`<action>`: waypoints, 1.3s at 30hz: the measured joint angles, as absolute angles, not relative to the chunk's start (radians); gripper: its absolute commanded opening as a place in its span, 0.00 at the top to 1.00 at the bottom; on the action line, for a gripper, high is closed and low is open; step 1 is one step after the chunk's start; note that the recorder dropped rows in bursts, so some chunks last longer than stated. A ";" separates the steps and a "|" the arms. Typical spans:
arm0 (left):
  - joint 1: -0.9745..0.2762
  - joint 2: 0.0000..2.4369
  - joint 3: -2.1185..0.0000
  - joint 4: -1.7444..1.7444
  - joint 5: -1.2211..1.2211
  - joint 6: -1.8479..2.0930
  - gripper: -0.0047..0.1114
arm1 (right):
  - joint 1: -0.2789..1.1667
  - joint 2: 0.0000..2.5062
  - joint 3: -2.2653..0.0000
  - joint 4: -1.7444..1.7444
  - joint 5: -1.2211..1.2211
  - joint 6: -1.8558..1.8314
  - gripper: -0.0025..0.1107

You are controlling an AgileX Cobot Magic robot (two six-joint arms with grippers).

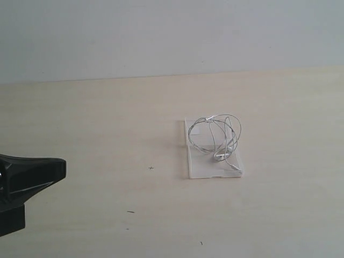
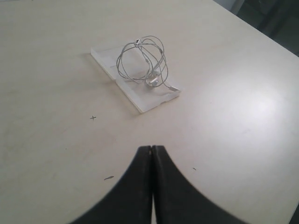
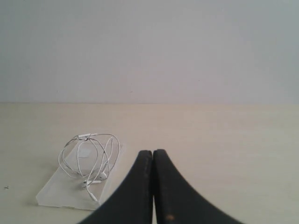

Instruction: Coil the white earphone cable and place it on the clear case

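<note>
The white earphone cable (image 1: 219, 137) lies in loose loops on the clear case (image 1: 207, 166), its earbuds low on the near side. The case lies flat on the table, right of centre. The left wrist view shows the cable (image 2: 142, 63) on the case (image 2: 145, 101), well ahead of my left gripper (image 2: 152, 147), which is shut with nothing in it. My left gripper (image 1: 59, 167) sits at the left edge of the exterior view. In the right wrist view my right gripper (image 3: 153, 152) is shut and empty, beside the cable (image 3: 91, 158) and case (image 3: 58, 193).
A pale wooden table (image 1: 107, 118) carries a small cross mark (image 1: 151, 167) and a few dark specks (image 1: 130, 212). A plain light wall (image 1: 161, 32) stands behind the table's far edge. A dark area (image 2: 275, 18) lies past one table corner.
</note>
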State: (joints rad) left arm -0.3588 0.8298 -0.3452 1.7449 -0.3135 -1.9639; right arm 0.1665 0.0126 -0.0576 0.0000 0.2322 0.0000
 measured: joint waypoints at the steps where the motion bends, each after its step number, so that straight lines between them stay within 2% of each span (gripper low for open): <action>1: -0.359 0.830 -0.345 1.745 -0.313 -1.964 0.96 | 0.167 0.009 -0.054 0.000 0.232 0.000 0.98; 12: -0.359 0.830 -0.345 1.745 -0.313 -1.964 0.96 | 0.111 0.007 -0.038 0.000 0.259 0.048 0.98; 39: -0.359 0.830 -0.345 1.746 -0.313 -1.964 0.96 | 0.111 0.007 -0.005 0.000 0.268 0.015 0.98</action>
